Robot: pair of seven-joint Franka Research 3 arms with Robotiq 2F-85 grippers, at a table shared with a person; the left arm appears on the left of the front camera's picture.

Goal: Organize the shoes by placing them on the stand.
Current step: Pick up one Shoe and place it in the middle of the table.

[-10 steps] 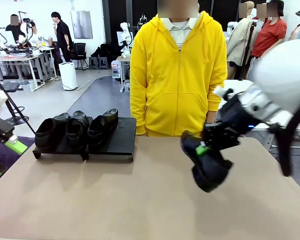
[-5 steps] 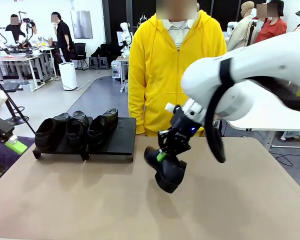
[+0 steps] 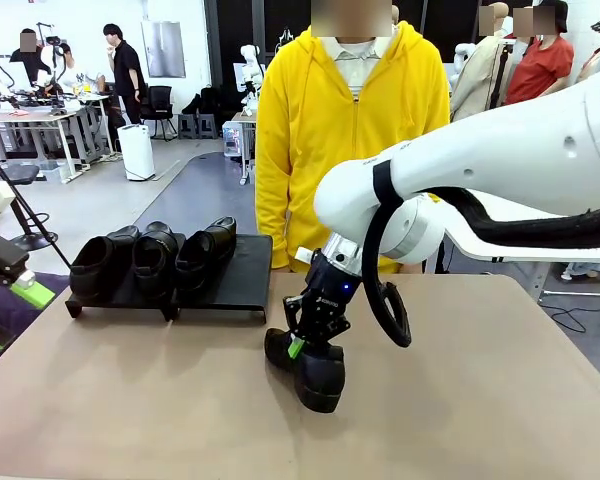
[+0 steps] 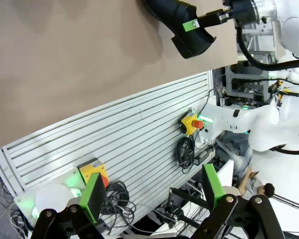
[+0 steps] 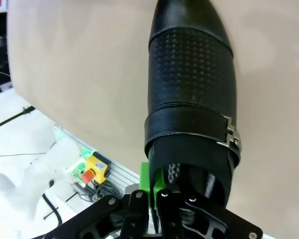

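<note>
- Mostly my right arm crosses the table; the person's hands are hidden behind it.
- Far left, the stand carries three shoes, overlapping so their edges blur.
- My right gripper pinches the fourth shoe's collar, the inner finger hidden.
- My left gripper gapes wide, holding nothing, off the table.

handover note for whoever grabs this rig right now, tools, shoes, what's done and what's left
Right tool: shut on the fourth shoe, gripping its collar, shoe low over the table just right of the stand.
Left tool: open, holding nothing, off the table's edge.
Done: three shoes sit side by side on the stand, filling its left and middle.
Left: set the held shoe on the free right end of the stand and release.
</note>
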